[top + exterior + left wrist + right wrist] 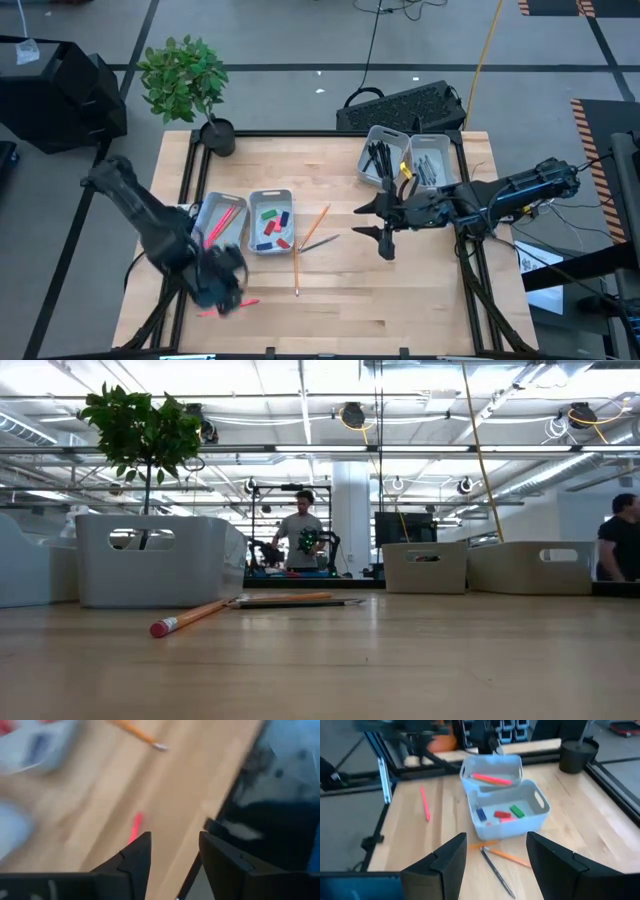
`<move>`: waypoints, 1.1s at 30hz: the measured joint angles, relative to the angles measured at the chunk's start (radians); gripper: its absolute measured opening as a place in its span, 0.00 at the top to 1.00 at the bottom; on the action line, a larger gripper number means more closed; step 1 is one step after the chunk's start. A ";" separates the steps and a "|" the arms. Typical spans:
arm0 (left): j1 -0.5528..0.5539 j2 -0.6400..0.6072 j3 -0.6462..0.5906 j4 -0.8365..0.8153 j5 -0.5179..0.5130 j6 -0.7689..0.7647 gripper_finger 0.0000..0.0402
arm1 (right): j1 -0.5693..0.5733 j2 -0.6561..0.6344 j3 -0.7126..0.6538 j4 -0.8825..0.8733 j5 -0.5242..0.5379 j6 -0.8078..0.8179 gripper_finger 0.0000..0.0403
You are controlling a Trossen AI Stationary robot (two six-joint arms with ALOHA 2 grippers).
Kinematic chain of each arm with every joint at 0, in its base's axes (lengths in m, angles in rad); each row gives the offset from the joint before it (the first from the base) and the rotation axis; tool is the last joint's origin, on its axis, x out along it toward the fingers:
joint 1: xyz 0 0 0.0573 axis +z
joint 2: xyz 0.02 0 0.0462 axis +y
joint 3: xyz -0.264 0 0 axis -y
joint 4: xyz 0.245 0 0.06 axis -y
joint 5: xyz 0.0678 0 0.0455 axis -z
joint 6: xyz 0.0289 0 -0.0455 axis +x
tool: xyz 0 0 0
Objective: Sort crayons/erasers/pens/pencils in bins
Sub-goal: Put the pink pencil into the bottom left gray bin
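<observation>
A pink-red pencil (230, 305) lies on the table near the front left, just beside my left gripper (222, 283). That gripper hovers open (172, 837), with the pencil (134, 827) ahead of its fingers. Two orange pencils (315, 224) (296, 266) and a dark pen (318, 241) lie loose at the table's middle. My right gripper (378, 223) stands open to their right, holding nothing (495, 840). One left bin (222, 218) holds pink-red sticks, and its neighbour (272, 220) holds erasers. The right bins (383, 155) (430, 160) hold dark pens.
A potted plant (190, 85) stands at the far left corner. A large black box with a handle lies beyond the far edge. Black frame rails (185, 170) run along the table's sides. People stand in the room behind (303, 530). Bare wood lies between the loose sticks and the front edge.
</observation>
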 joint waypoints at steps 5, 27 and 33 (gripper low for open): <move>-0.094 0.198 0.052 0.156 -0.012 0.239 0.60 | 0.003 0.000 0.000 -0.053 -0.003 -0.028 0.50; -0.309 0.481 -0.026 0.218 -0.504 -0.030 0.59 | 0.132 -0.001 -0.189 0.169 -0.028 -0.139 0.50; -0.323 0.493 -0.135 0.258 -0.536 -0.097 0.41 | 0.132 0.000 -0.290 0.276 -0.017 -0.056 0.50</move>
